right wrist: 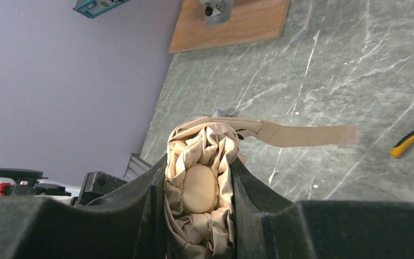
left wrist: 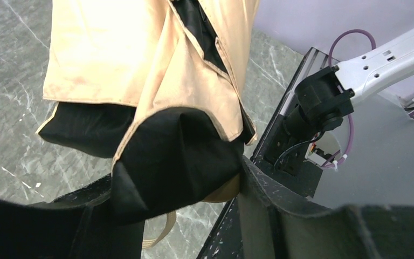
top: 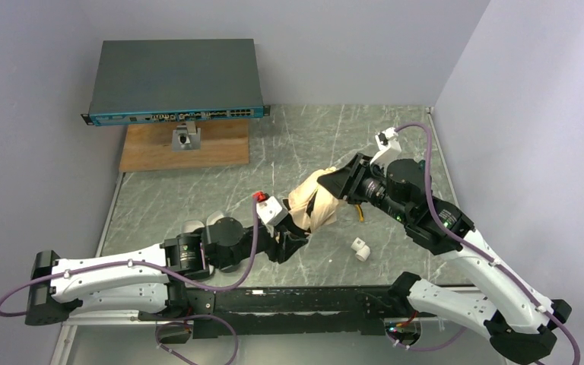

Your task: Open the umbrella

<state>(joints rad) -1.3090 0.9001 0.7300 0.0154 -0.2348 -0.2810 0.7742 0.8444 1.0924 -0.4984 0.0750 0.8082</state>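
Observation:
The umbrella (top: 313,204) is folded, cream-beige, and held off the table between both grippers. My left gripper (top: 295,234) is shut on its handle end. In the left wrist view the gripper (left wrist: 180,197) clamps black fabric and the tan handle (left wrist: 227,191), and the loop (left wrist: 159,233) hangs below. My right gripper (top: 340,187) is shut on the top end. In the right wrist view the gripper (right wrist: 199,202) squeezes bunched cream fabric around an oval cap (right wrist: 199,188). The beige strap tab (right wrist: 307,135) sticks out loose to the right.
A network switch (top: 175,76) stands at the back left over a wooden board (top: 198,148) with a small metal mount (top: 186,137). A small white part (top: 360,249) and a yellow-handled tool (right wrist: 412,139) lie by the umbrella. Two grey shells (top: 198,224) lie behind the left arm.

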